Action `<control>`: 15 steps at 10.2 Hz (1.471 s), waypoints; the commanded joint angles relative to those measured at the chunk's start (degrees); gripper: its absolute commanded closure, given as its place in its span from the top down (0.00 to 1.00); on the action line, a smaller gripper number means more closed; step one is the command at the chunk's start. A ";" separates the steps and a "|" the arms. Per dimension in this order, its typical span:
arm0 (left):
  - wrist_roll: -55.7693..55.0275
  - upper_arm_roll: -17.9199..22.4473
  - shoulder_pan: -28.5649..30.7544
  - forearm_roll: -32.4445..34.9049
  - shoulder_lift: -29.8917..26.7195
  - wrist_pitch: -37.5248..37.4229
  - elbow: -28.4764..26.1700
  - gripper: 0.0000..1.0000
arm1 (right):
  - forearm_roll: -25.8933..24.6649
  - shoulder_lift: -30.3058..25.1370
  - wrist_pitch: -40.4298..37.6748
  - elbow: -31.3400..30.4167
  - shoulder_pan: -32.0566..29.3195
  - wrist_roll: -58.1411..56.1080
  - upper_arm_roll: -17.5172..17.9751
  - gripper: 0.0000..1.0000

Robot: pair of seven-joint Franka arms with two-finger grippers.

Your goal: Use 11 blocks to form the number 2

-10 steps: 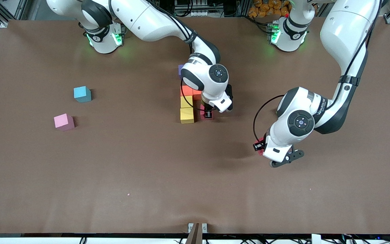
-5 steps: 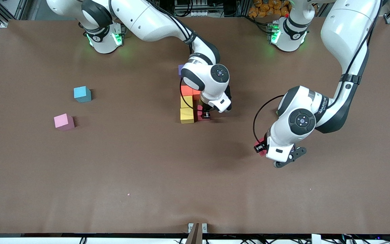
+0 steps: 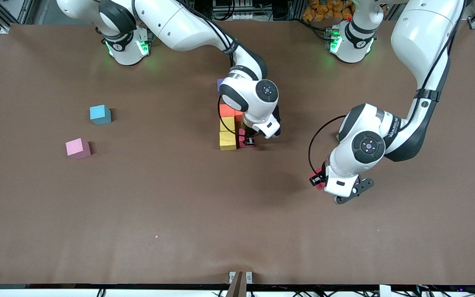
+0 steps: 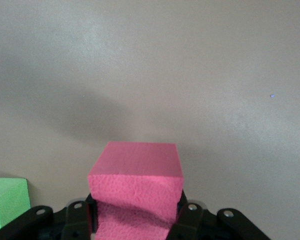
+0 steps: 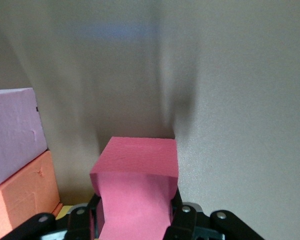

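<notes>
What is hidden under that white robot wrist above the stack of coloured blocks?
Partly visible: orange blocks, two yellow blocks, a purple block. The right tool is shut on a red block. The wrist covers the rest of the cluster.

The right gripper (image 3: pixel 250 141), clamped on a red block (image 3: pixel 243 138), has brought it in against the yellow block (image 3: pixel 227 140) at the stack's near end. The left gripper (image 3: pixel 315 180), gripping another red block (image 4: pixel 136 187), is holding still.
</notes>
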 commanded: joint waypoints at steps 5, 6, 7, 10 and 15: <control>-2.57 -0.03 -0.44 -1.16 -1.11 -0.51 -0.62 0.39 | -0.61 1.77 -0.01 2.60 -0.97 -0.23 0.20 0.34; -3.10 -0.03 -0.53 -1.07 -1.11 -0.51 -0.62 0.39 | -0.61 1.86 -0.10 2.68 -1.14 -0.23 0.12 0.34; -3.10 -0.03 -0.62 -1.07 -1.11 -0.42 -0.62 0.39 | -0.61 1.77 -0.10 2.69 -1.23 -0.23 0.20 0.34; -3.10 -0.03 -0.71 -1.07 -1.11 -0.51 -0.62 0.39 | -0.61 1.86 -0.10 2.69 -1.32 -0.15 0.20 0.34; -3.89 -0.03 -0.71 -1.07 -0.94 -0.51 -0.62 0.39 | -0.61 1.77 -0.63 2.69 -1.23 -0.32 0.12 0.39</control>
